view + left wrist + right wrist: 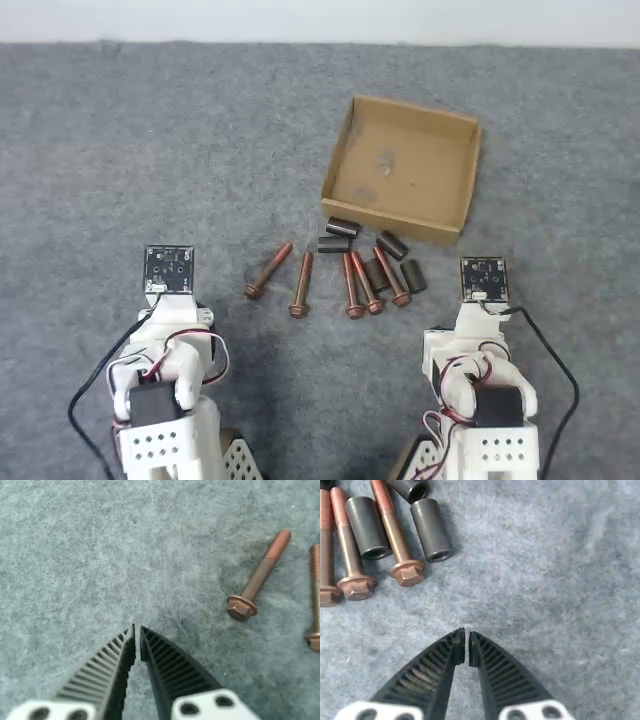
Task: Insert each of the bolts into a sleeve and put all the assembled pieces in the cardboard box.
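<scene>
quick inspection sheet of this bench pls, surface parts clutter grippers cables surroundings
surface: grey carpet, flat
job's things: five bolts and five sleeves lying loose, none assembled; cardboard box beyond them, no pieces in it
clutter: nothing seen
grippers: left gripper and right gripper both shut, holding nothing, over bare carpet
cables: a black cable loops beside each arm, away from the parts
surroundings: white wall along the far edge
</scene>
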Motion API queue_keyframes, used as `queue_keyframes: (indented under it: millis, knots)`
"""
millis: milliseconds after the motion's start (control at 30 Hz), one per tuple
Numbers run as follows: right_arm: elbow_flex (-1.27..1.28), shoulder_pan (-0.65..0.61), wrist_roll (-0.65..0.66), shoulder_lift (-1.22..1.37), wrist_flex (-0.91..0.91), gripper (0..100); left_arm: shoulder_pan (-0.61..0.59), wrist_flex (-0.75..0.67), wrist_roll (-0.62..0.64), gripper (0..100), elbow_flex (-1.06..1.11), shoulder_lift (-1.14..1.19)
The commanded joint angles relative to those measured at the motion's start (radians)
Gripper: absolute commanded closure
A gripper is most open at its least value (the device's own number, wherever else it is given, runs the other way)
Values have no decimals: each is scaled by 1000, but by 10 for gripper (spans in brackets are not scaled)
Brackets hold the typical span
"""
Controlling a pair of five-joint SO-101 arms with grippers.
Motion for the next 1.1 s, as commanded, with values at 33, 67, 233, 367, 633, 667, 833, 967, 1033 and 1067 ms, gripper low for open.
queue_keyframes:
  millis: [33, 67, 233, 367, 633, 667, 833, 967, 1033, 1067]
  knots:
    - [18, 7, 12, -16, 4, 990, 3, 3, -6, 991, -12, 5]
    - [18, 7, 12, -16, 4, 990, 5, 3, -6, 991, -12, 5]
    - [18, 7, 12, -16, 4, 990, 54, 0, -6, 991, -12, 5]
    - [18, 5, 12, -16, 4, 990, 57, 0, -6, 991, -12, 5]
    - [18, 5, 12, -16, 4, 990, 57, 0, -5, 991, -12, 5]
    - [18, 5, 12, -16, 4, 990, 57, 0, -5, 991, -12, 5]
    - [18, 2, 12, -16, 4, 991, 57, 2, -3, 991, -12, 5]
    - [18, 1, 8, -16, 4, 990, 51, 6, -2, 991, -12, 5]
    - [18, 1, 8, -16, 4, 990, 51, 6, -2, 991, -12, 5]
    - [18, 1, 9, -16, -4, 990, 51, 6, -2, 991, -12, 5]
